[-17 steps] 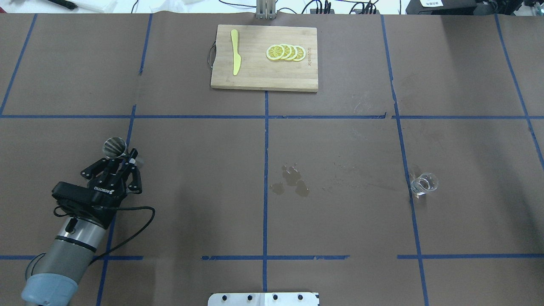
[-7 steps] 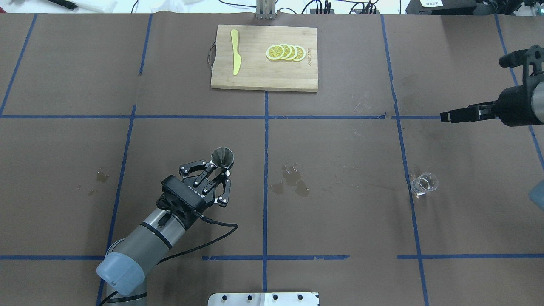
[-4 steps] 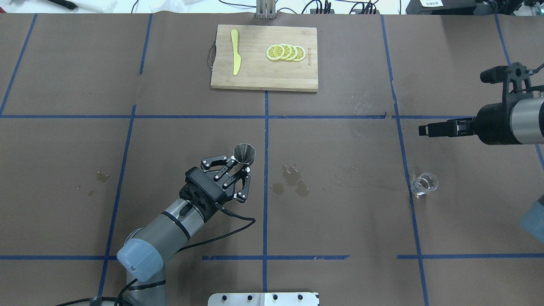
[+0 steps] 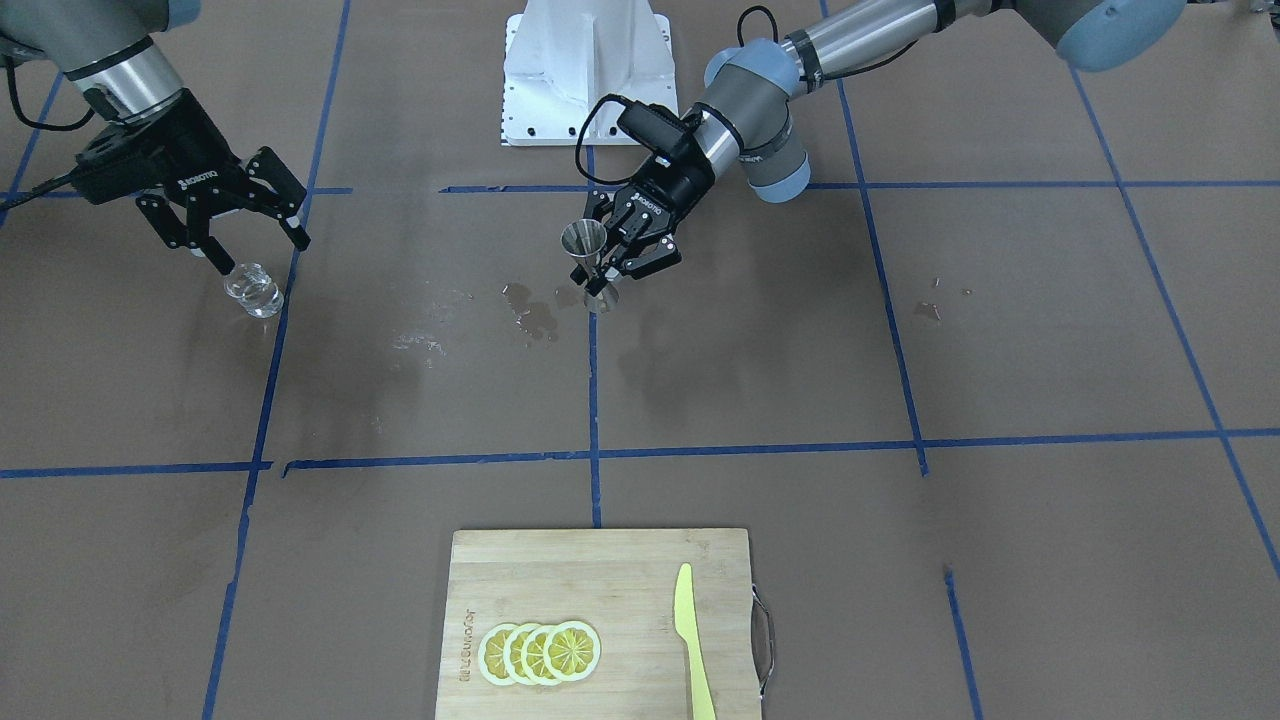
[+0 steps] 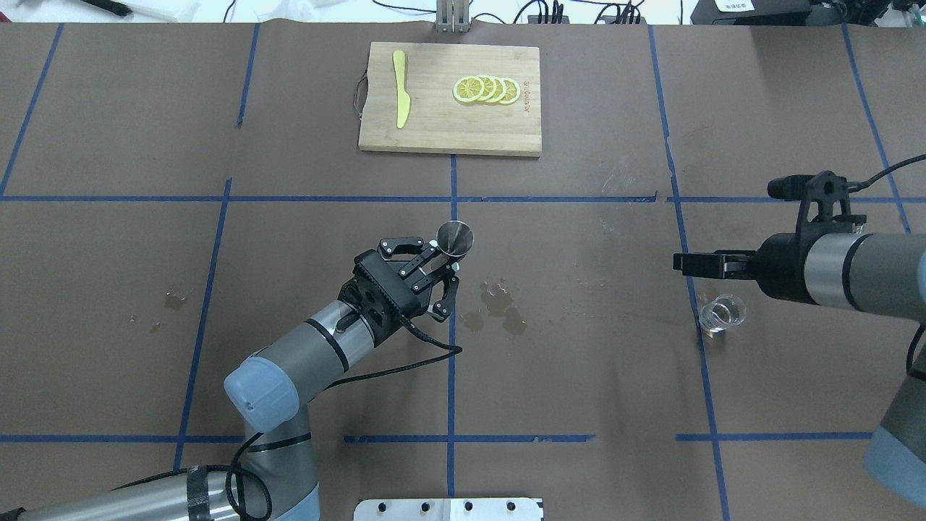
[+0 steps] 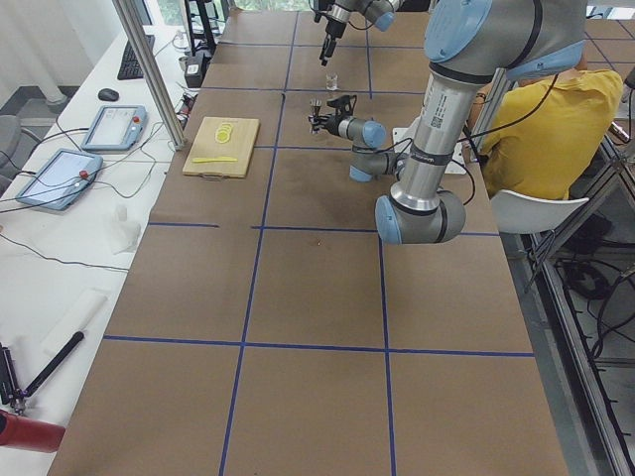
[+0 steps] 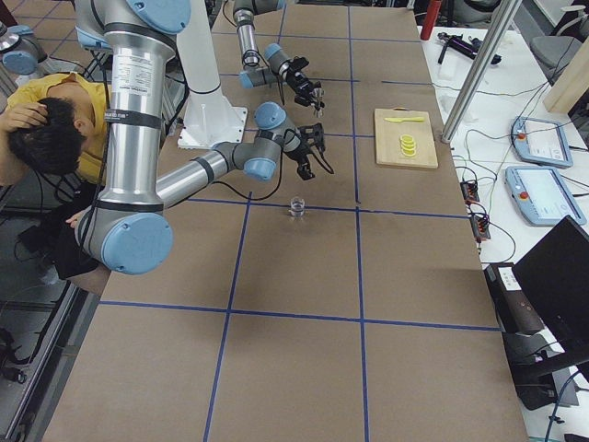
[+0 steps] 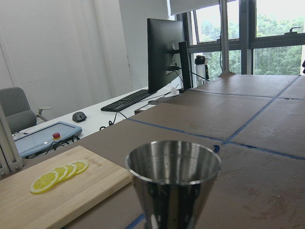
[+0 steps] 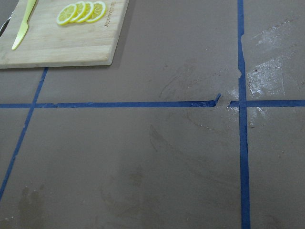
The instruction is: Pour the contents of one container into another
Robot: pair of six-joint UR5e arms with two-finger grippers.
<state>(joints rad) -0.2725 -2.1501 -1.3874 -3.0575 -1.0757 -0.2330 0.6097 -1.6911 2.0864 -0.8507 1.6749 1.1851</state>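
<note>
The brown-papered bench [image 5: 579,362], ruled into squares by blue tape, shows in every view. The wooden cutting board [image 5: 434,123] lies flat at its far edge from the robot, astride the centre tape line, and serves as the mark for everything else.

The left arm [image 5: 304,354] reaches in from the robot's side of the board, ending a little way short of it and just to its left half. The right arm [image 5: 846,271] comes in well off to the board's right.

The left claw [image 4: 603,265] is closed narrow around the waist of the steel jigger [image 4: 584,240]. The jigger stands upright with its open cone upward, on the robot's side of the board, roughly in line with the board's middle and on the centre tape line. Whether its foot touches the bench I cannot tell.

The right claw [image 4: 258,250] is spread wide and holds nothing. It hangs well above the bench, off to the board's side of the clear glass cup [image 5: 721,312], without touching it. The cup stands upright on the bench, far out to the board's right and nearer the robot, just beside a blue tape line.

On the board, a yellow-green knife [image 5: 400,90] lies along its left part. Four overlapping lemon slices [image 5: 486,89] lie toward its right.

A cluster of wet spots [image 5: 499,304] marks the paper on the robot's side of the board, just beyond the jigger toward the cup. A smaller spot [image 5: 173,298] lies far off to the board's left.
</note>
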